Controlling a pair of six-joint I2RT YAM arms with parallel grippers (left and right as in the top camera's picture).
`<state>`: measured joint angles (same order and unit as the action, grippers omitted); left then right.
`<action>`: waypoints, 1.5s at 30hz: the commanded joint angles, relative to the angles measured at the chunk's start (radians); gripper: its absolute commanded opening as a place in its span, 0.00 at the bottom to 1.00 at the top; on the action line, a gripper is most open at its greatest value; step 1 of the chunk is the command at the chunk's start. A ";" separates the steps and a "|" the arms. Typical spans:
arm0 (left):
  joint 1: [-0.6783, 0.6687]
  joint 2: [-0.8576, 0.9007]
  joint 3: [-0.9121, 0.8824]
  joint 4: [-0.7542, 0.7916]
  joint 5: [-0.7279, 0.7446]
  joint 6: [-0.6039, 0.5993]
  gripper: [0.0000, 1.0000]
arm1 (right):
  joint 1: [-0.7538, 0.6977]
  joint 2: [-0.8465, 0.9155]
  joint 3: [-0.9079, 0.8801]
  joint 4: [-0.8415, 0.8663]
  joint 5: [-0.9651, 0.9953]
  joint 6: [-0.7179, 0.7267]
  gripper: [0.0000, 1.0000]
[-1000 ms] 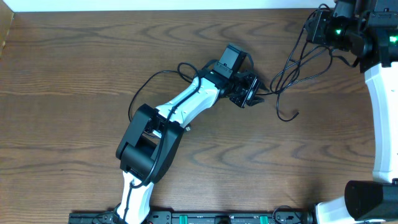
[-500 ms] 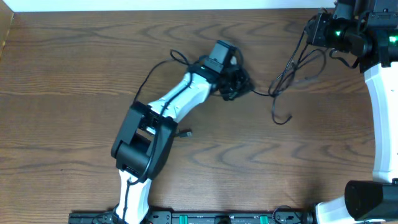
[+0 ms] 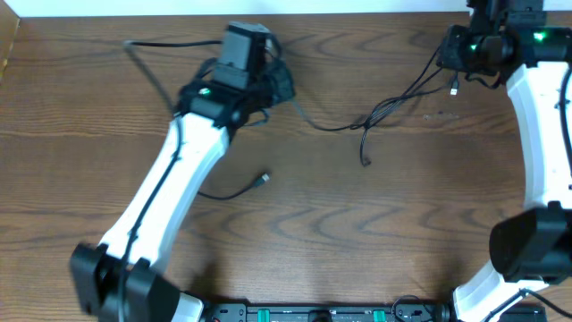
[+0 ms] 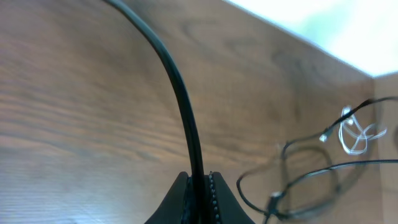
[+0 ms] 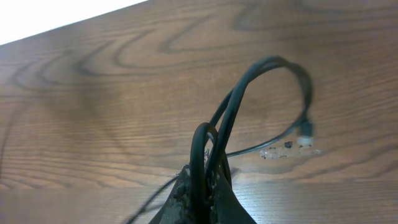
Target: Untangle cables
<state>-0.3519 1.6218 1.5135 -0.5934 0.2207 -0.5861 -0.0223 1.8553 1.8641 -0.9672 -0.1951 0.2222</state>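
Mid pull-apart: left fingers [image 4: 177,202] clamped on one black cable [image 4: 181,93], right fingers [image 5: 180,199] clamped on several loops [image 5: 273,60]; next likely calls for drawing apart until the middle tangle [image 3: 366,121] frees

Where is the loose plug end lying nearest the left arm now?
Overhead view: the plug end lies on the table left of centre, just right of the left arm's white forearm, its black cable curving back under that arm.

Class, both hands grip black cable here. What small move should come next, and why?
Probably ease the left hand away from the right hand: both are shut on the black cables, which cross in a small snarl between them, with slack to take up.
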 commanded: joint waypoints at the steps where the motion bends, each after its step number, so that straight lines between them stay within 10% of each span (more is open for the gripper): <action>1: 0.054 -0.085 0.008 -0.044 -0.060 0.077 0.07 | -0.002 0.023 0.003 0.021 0.013 -0.022 0.01; 24: 0.066 -0.137 0.008 -0.177 -0.188 0.097 0.08 | 0.236 0.241 0.003 0.366 -0.135 -0.059 0.01; 25: 0.066 -0.137 0.008 -0.177 -0.188 0.097 0.07 | 0.249 0.259 0.003 0.378 -0.137 -0.059 0.08; 28: 0.066 -0.141 0.008 -0.180 -0.187 0.096 0.07 | 0.278 0.292 0.003 0.400 -0.137 -0.058 0.81; 30: 0.066 -0.143 0.008 -0.185 -0.188 0.096 0.08 | 0.282 0.292 0.003 0.404 -0.137 -0.058 0.97; 45: 0.066 -0.106 0.000 -0.472 -0.188 0.047 0.07 | 0.239 0.200 0.013 0.254 -0.215 -0.037 0.90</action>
<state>-0.2886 1.4963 1.5131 -1.0134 0.0456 -0.5022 0.2146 2.0861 1.8587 -0.6933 -0.3904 0.1791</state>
